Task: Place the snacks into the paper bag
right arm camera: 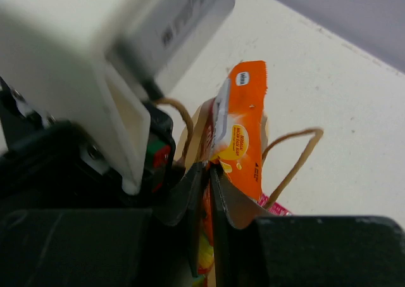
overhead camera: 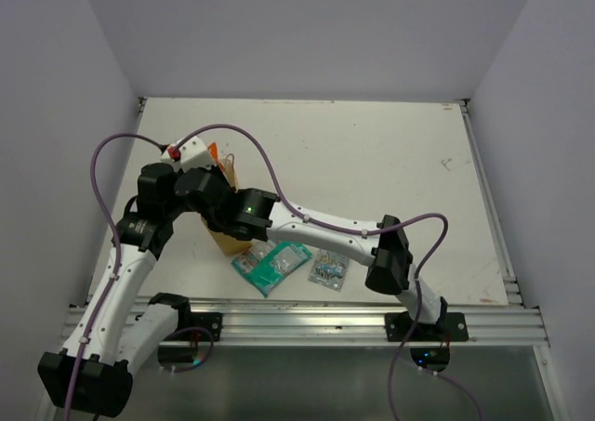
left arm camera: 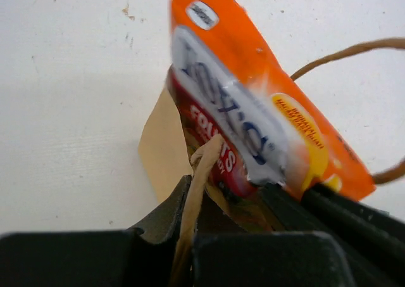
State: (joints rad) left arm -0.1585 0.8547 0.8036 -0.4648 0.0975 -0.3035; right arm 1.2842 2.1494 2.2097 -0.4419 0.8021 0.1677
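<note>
The tan paper bag stands at the table's near left. My left gripper is shut on the bag's rim. My right gripper is shut on the red-yellow fruit-print candy bag and holds it upright in the bag's mouth, with its top sticking out. The teal-green bag and the silvery-blue packet lie flat on the table just right of the paper bag. A red-pink corner shows low by the bag's handle. I cannot tell whether it is inside.
Both arms crowd over the paper bag. The left wrist's white camera housing sits close above the right gripper. A metal rail runs along the table's near edge. Grey walls close in the table on three sides.
</note>
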